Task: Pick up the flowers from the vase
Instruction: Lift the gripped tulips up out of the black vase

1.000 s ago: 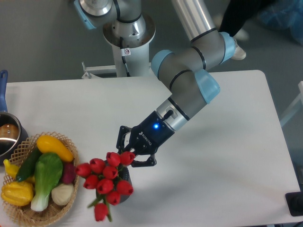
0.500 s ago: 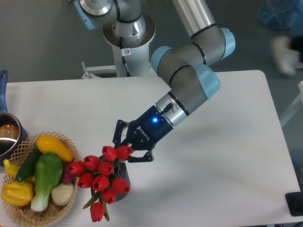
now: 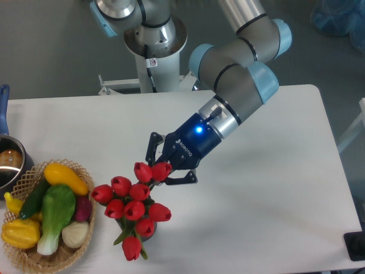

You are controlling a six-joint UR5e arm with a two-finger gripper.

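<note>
Claw at the flowers
The claw (image 3: 165, 169) is clamped on the flowers (image 3: 134, 201), above the vase (image 3: 146, 235) on the counter (image 3: 268, 188).

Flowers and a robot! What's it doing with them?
The robot arm's hand is lifting a bunch of red flowers out of a small dark vase on the white table. Its fingers sit around the top blooms and grip the bunch. The vase is almost hidden under the blooms. To the left is a basket of pretend vegetables.
</note>
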